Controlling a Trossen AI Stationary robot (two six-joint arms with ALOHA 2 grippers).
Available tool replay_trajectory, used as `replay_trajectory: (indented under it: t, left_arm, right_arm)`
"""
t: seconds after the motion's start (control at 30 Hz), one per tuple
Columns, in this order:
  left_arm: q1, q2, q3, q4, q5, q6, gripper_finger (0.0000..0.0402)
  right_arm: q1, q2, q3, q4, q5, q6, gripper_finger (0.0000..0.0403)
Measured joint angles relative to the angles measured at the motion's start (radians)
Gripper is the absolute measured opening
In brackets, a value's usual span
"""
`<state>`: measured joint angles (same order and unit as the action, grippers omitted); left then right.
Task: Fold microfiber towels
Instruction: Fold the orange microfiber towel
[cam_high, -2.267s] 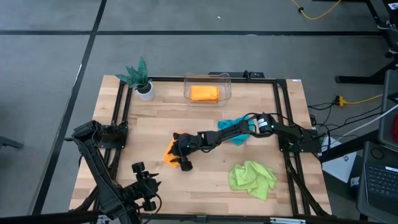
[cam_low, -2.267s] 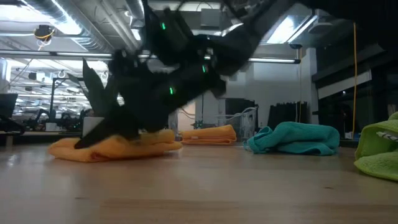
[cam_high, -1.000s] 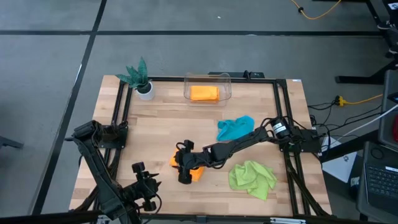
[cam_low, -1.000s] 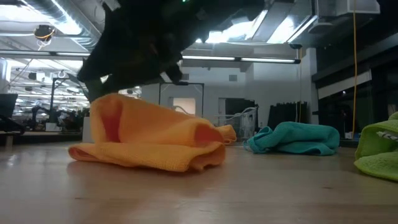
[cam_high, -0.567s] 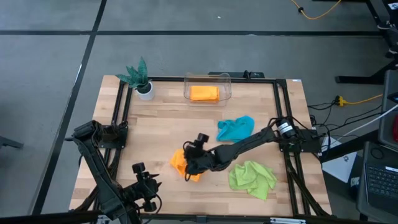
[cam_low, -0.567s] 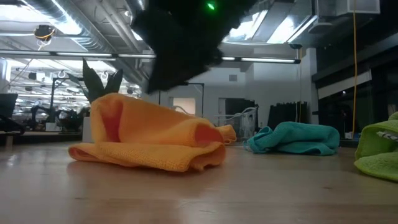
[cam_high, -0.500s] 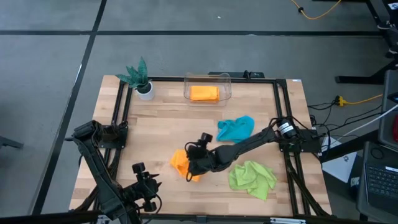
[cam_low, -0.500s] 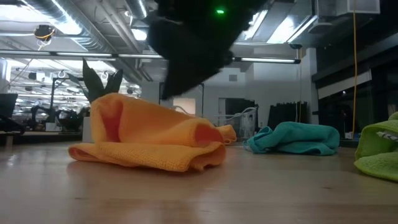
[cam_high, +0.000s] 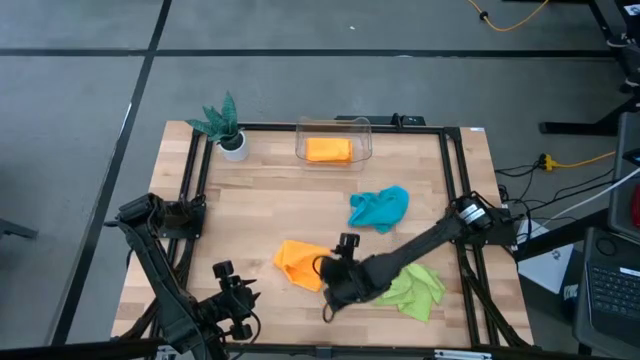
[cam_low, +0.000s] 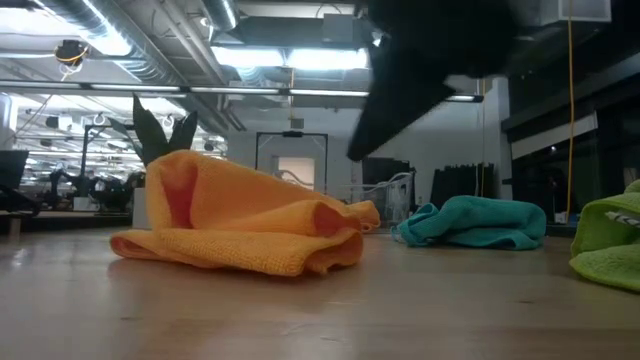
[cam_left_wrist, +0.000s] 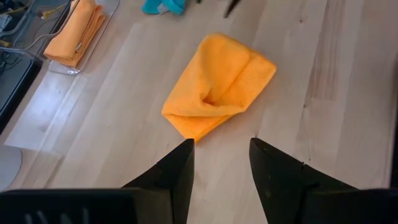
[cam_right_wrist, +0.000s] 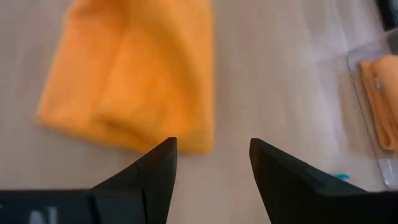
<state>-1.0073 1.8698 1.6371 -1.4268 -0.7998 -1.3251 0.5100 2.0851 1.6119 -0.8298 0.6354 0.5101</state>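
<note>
An orange microfiber towel (cam_high: 300, 262) lies loosely folded on the table's near middle; it also shows in the low view (cam_low: 240, 225) and in both wrist views (cam_left_wrist: 217, 84) (cam_right_wrist: 137, 74). My right gripper (cam_high: 325, 275) hovers open just right of it, nothing between its fingers (cam_right_wrist: 211, 146). My left gripper (cam_high: 245, 295) waits open near the front left, pointing at the same towel (cam_left_wrist: 221, 146). A teal towel (cam_high: 380, 208) lies crumpled right of centre. A lime green towel (cam_high: 415, 285) lies at the near right, partly under my right arm. A second orange towel (cam_high: 328, 150) lies folded in a clear tray.
The clear tray (cam_high: 334, 128) stands at the far edge, middle. A green plant in a white pot (cam_high: 228, 130) stands at the far left corner. A black frame (cam_high: 195, 180) runs along the table's sides. Bare wood lies between the orange towel and the tray.
My right gripper has moved off the orange towel toward the table's right and near edge, turning as it went, with its fingers still apart. The orange towel has shifted a little to the right and gone from nearly flat to a raised, loose fold.
</note>
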Motion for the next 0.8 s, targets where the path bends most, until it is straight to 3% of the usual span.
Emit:
replay_trajectory:
  t: [0.47,0.8]
  left_arm:
    - [0.000,0.000,0.000,0.007,-0.005,0.000,0.0147]
    - [0.000,0.000,0.000,0.009,-0.005,0.000,0.0147]
  right_arm:
    - [0.070,0.118,0.000,0.164,0.105,-0.177,0.0205]
    - [0.030,0.127,0.000,0.171,0.072,-0.246,0.0205]
